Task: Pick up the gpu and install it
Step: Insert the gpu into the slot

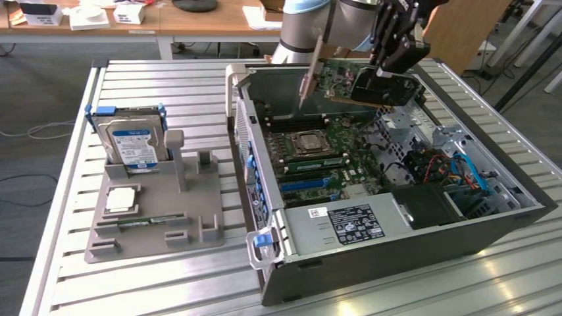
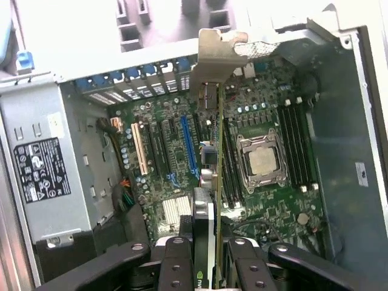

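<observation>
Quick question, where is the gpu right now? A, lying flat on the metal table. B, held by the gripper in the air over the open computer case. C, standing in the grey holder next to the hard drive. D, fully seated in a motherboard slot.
B: the gripper is clamped on the gpu, which hangs above the open computer case, clear of the motherboard slots.
</observation>
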You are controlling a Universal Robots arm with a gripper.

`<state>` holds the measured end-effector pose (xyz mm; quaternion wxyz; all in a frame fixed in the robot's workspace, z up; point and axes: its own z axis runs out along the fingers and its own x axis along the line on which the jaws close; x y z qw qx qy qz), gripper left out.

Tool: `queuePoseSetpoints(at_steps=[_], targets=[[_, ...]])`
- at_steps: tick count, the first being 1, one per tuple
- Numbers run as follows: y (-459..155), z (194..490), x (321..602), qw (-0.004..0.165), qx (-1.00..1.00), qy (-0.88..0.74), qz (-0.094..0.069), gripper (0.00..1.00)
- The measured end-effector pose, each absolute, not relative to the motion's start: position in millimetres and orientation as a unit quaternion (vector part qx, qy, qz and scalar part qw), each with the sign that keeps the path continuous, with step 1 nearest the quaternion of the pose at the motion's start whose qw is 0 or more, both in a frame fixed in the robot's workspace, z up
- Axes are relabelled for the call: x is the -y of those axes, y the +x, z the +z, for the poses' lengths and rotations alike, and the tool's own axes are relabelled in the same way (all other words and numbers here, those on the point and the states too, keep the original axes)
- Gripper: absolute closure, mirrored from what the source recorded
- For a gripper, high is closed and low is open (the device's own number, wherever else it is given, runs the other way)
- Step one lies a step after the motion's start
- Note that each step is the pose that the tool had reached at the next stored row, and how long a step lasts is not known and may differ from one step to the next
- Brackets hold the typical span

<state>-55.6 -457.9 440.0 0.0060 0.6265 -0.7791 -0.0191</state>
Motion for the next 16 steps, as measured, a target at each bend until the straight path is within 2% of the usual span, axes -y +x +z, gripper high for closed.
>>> queuePoseSetpoints(at_steps=[16], targets=[[-56.1,437.7,457.6,0.007,0.733,0.680,-0.018,0.73]])
